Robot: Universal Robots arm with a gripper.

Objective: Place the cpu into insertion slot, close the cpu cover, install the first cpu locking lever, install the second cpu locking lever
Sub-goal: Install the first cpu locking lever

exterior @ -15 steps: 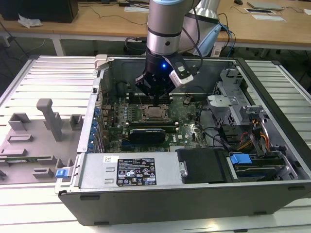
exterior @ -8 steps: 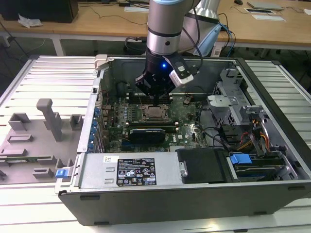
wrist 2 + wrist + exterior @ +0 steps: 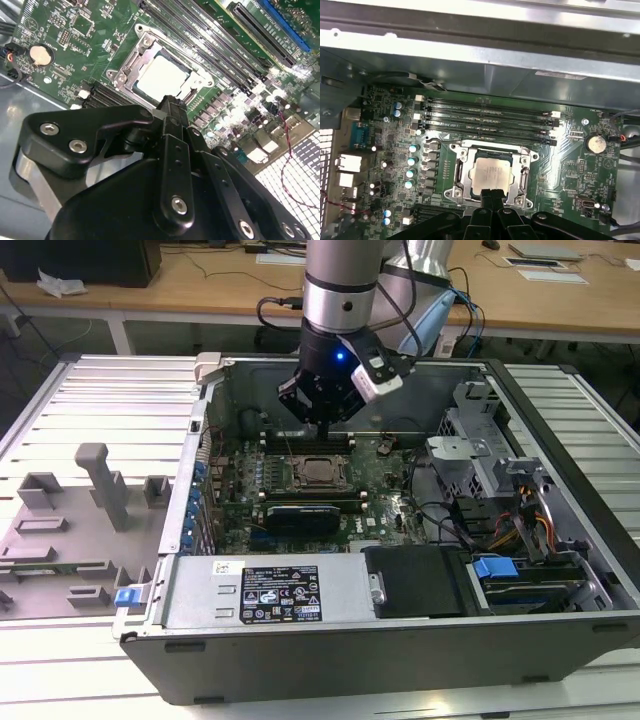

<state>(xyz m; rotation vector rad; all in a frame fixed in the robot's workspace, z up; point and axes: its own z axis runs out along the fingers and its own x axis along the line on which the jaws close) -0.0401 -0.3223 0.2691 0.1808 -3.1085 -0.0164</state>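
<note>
Silver-topped cpu (image 3: 491, 176) seated in the insertion slot (image 3: 120, 77) at the middle of the green board (image 3: 570, 165), top showing through the window of the cpu cover (image 3: 524, 176) lying flat around it. Black gripper (image 3: 172, 104) hanging over the socket, fingers (image 3: 486, 202) pressed together on nothing, hiding opposite edges of the cover in the two wrist views; contact between fingertips and cover impossible to judge.

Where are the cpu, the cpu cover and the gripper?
cpu (image 3: 491, 176), first wrist view, middle of metal top.
cpu cover (image 3: 490, 149), first wrist view, a frame bar.
gripper (image 3: 492, 192), first wrist view, between its fingertips.
</note>
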